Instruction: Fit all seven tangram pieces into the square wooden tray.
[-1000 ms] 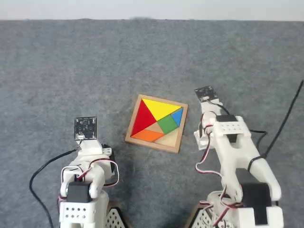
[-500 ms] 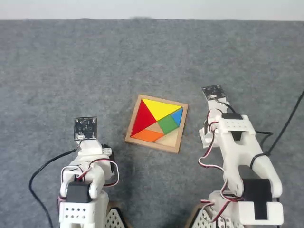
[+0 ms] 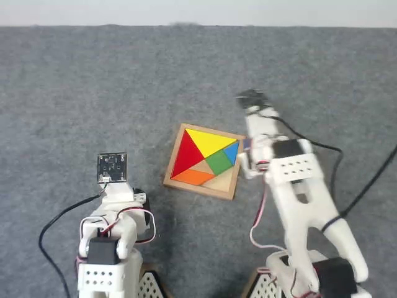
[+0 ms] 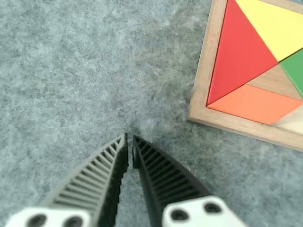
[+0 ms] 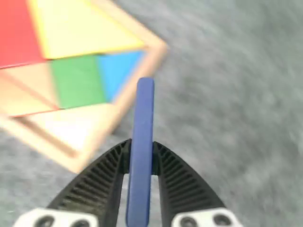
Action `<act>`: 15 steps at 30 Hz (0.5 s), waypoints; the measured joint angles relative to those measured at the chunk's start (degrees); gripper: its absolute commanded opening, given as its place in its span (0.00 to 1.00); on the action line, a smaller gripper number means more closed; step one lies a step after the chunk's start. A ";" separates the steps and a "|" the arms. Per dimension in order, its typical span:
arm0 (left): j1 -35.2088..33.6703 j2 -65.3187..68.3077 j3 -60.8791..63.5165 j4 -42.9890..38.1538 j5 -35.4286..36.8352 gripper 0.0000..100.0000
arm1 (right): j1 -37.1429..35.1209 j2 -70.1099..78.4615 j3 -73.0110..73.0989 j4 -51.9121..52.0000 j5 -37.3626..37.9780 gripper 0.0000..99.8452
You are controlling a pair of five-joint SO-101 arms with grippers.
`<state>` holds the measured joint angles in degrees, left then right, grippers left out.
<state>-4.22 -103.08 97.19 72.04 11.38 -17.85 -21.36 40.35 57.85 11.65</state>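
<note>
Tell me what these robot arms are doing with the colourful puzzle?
They are filling a tangram. The right gripper is shut on a dark blue piece, held on edge at the side of the wooden tray. Other coloured pieces, like the red triangle, already lie in the tray, and a pale patch looks unfilled. The left gripper is shut and empty over the grey mat.

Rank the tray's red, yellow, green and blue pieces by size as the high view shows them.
1. Red piece and yellow piece: largest, look alike, so unranked.
2. Green piece.
3. Blue piece, smallest.
</note>
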 measured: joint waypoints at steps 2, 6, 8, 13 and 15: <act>0.00 0.00 0.00 0.00 0.00 0.01 | -3.25 1.76 -1.49 0.00 -0.18 0.01; 0.00 0.00 0.00 0.00 0.00 0.01 | -5.80 9.93 -4.75 -1.14 -2.29 0.01; 0.00 0.00 0.00 0.00 0.00 0.01 | -5.89 14.42 -6.68 -1.14 -2.73 0.01; 0.00 0.00 0.00 0.00 0.00 0.01 | -6.07 21.45 -9.58 -1.23 -3.08 0.01; 0.00 0.00 0.00 0.00 0.00 0.01 | -7.12 22.24 -9.67 -1.23 -3.08 0.01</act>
<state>-4.22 -103.08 97.19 72.04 11.38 -24.97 0.88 30.68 56.62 8.57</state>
